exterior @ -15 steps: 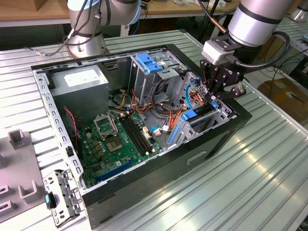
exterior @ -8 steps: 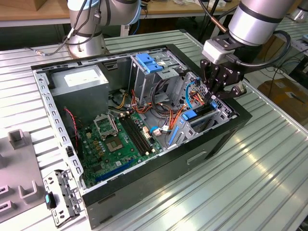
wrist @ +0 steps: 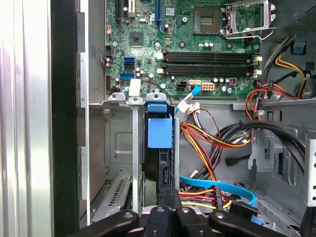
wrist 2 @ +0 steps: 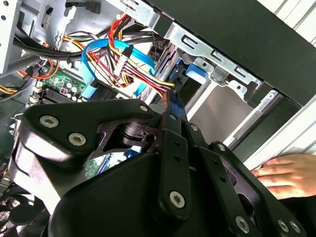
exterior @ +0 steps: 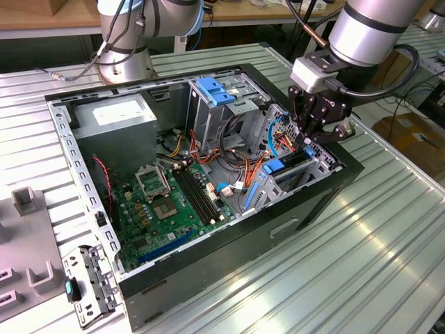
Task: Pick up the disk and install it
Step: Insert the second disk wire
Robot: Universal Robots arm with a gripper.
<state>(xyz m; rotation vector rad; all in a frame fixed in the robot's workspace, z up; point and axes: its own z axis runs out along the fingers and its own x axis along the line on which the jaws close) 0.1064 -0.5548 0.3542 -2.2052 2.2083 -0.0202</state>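
The disk [exterior: 290, 164] stands on edge in the drive bay [exterior: 321, 169] at the open computer case's corner on the exterior view's right. In the first wrist view the disk [wrist: 162, 165] is seen edge-on as a dark slab with a blue plastic rail [wrist: 159, 131], sitting between the bay's grey metal walls [wrist: 135, 163]. My gripper [exterior: 306, 142] reaches down from above the bay, shut just above the disk's upper edge. Its black fingers [wrist: 170, 197] close together above that edge, and the gripper [wrist 2: 173, 106] body hides much of the bay in the second wrist view.
Inside the case lie a green motherboard [exterior: 174, 202], a grey power-supply box [exterior: 115, 122], a metal cage with blue top [exterior: 215, 94] and bundled cables [exterior: 243, 167]. A person's hand [wrist 2: 284, 173] rests beside the case. A second arm's base [exterior: 125, 49] stands behind; grey fixtures [exterior: 28, 209] sit on the exterior view's left.
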